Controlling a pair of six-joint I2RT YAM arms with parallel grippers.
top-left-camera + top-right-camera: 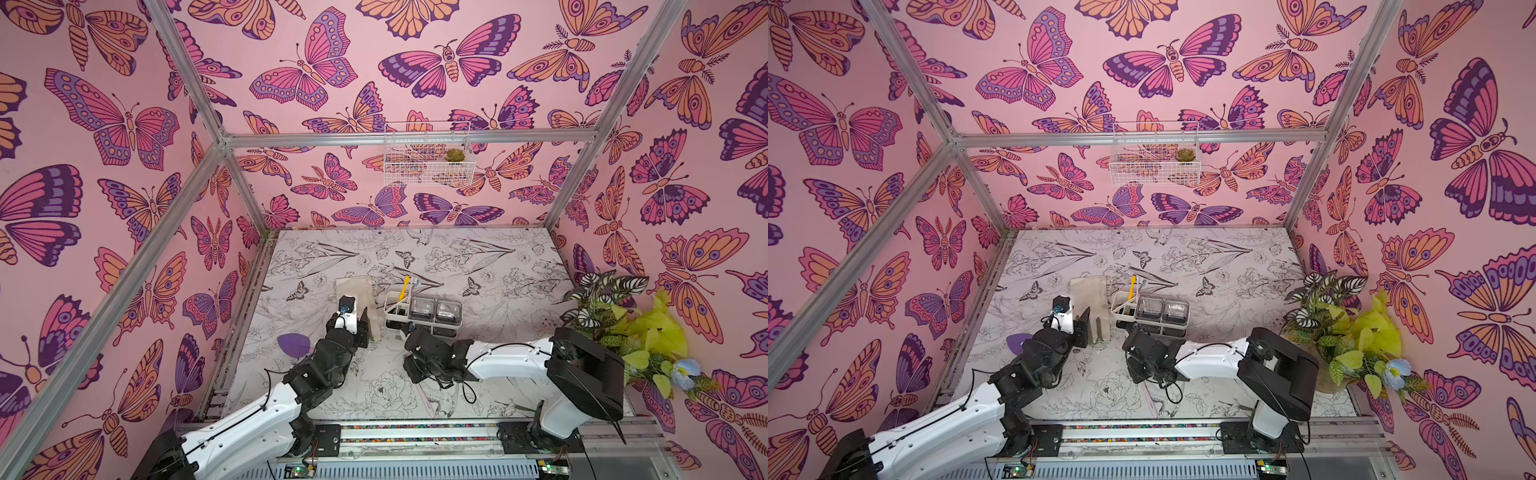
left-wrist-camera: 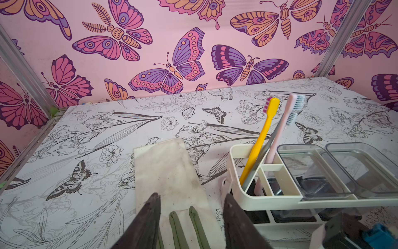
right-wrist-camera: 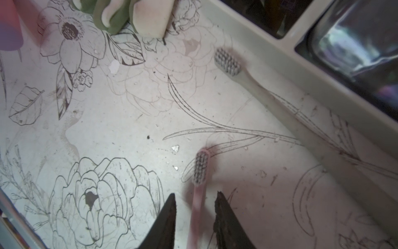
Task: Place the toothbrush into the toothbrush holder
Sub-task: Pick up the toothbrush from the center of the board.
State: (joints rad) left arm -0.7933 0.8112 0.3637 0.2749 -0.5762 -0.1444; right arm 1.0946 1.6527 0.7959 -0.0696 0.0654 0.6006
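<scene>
The pink toothbrush [image 3: 198, 198] lies low on the tabletop [image 3: 107, 129], on the near side of the toothbrush holder [image 2: 277, 201]. Its handle runs straight back between the jaws of the right hand [image 3: 195, 194] and its bristled head points away from the wrist. The jaws stand apart on either side of the handle, with a gap showing on at least one side, so from here the hand looks open around the brush rather than pinching it. The handle is blurred, and I cannot tell whether it rests flat or is just off the surface.

The right arm is plainly the nearer one. I would say the coming move depends on this: the brush's long axis lies along the tabletop, while the slots of the holder open upward, so the brush must be gripped, lifted and tipped head-up.

A grey toothbrush [image 3: 280, 101] lies just beside the holder's near wall, between the hand and the holder, and could be dragged along. In the slotted end a yellow toothbrush [image 2: 259, 140], a grey handle [image 2: 260, 158] and a pale pink brush [image 2: 286, 116] stand leaning, which narrows the free slots. The two clear cups [image 2: 312, 170] fill the rest of the holder.

The left hand [image 2: 191, 196] hangs open over a folded cloth [image 2: 163, 172], holding nothing, close to the holder's slotted end.
</scene>
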